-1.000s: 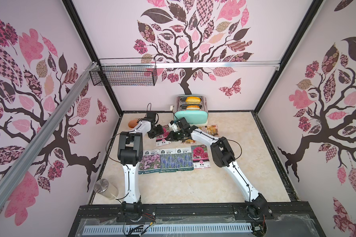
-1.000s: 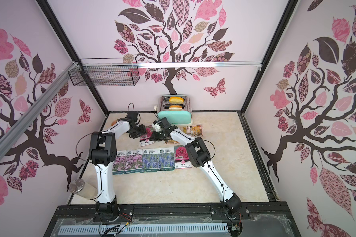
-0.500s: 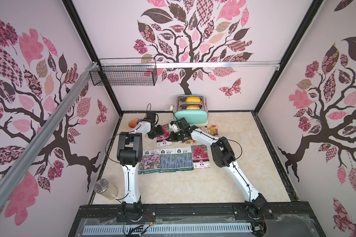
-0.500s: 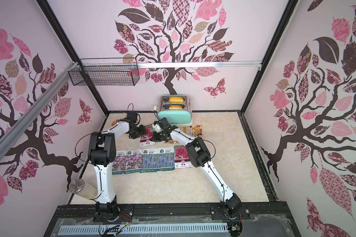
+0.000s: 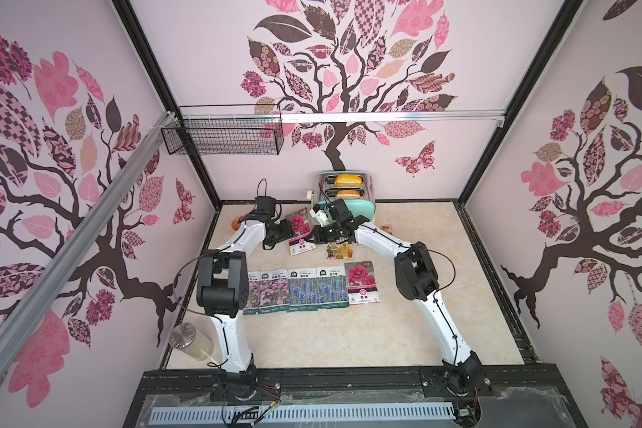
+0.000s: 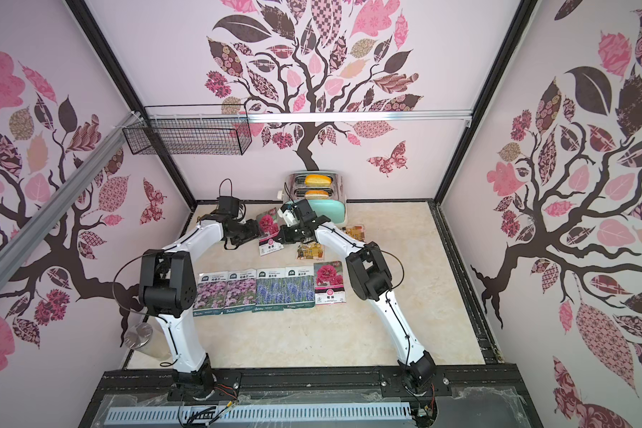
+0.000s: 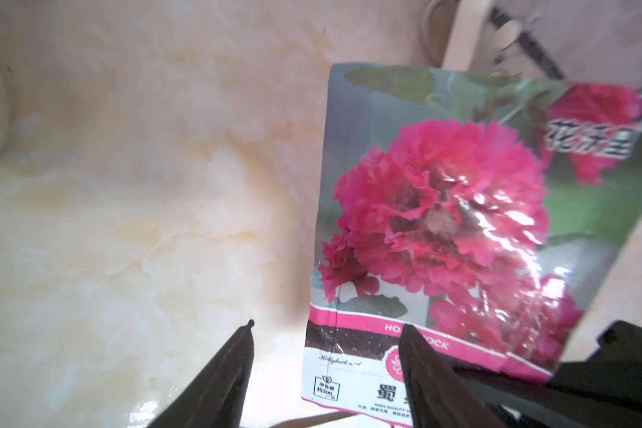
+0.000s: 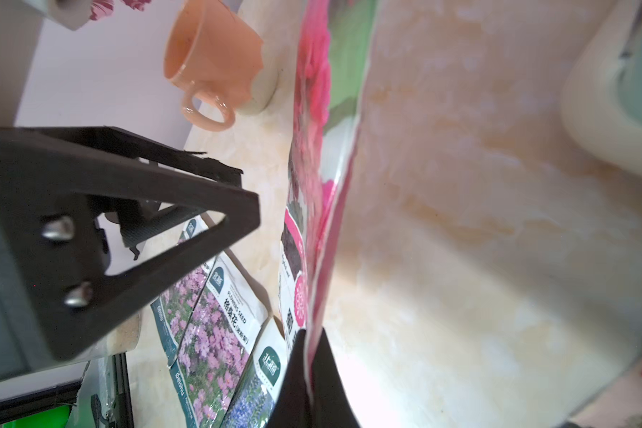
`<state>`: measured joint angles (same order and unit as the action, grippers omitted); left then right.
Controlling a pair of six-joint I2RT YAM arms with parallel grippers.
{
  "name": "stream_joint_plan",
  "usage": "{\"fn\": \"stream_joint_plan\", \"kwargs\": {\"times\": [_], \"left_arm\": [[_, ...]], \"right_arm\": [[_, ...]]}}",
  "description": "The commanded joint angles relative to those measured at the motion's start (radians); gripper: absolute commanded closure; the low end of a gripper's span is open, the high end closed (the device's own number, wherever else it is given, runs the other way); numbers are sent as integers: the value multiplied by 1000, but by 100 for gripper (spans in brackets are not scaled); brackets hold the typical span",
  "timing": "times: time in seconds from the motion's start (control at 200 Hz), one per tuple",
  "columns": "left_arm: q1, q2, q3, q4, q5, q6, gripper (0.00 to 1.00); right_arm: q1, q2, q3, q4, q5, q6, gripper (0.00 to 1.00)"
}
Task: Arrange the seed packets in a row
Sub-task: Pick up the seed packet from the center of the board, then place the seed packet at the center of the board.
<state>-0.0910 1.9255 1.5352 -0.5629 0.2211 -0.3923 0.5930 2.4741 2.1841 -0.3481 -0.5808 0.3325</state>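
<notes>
Between the right jaws: a magenta seed packet [image 8: 312, 148], pinched near a bottom corner, the jaws clenched tight on it.
Long axis: it runs away from those jaws toward the back wall, left of the toaster [image 5: 364, 209], with the sheet tipped up off the table [image 5: 349, 333]. I cannot tell whether its low edge touches.
Left jaws: released and spread, just beside the same packet's opposite edge, holding nothing.
Row: five packets [image 5: 303, 291] lie edge to edge back from both jaws, toward the arm bases, ending in a second magenta packet [image 5: 362, 281].
Nearer arm: the right, I judge, since the row's free end is on its side.
In the way: an orange shopfront packet [image 5: 340, 252] lies between the right jaws and that free end, and the right elbow hangs close by.
Aside: an orange cup [image 8: 212, 55] sits beyond the left jaws.
</notes>
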Motion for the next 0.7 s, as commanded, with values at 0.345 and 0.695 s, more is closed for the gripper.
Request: {"fn": "stream_joint_plan", "kwargs": {"times": [0.345, 0.695], "left_arm": [[-54, -272, -44, 7, -20, -34, 33], [-202, -363, -133, -14, -103, -28, 33]], "right_arm": [[-105, -541, -574, 17, -99, 8, 100], [-420, -916, -1118, 52, -185, 11, 100]]}}
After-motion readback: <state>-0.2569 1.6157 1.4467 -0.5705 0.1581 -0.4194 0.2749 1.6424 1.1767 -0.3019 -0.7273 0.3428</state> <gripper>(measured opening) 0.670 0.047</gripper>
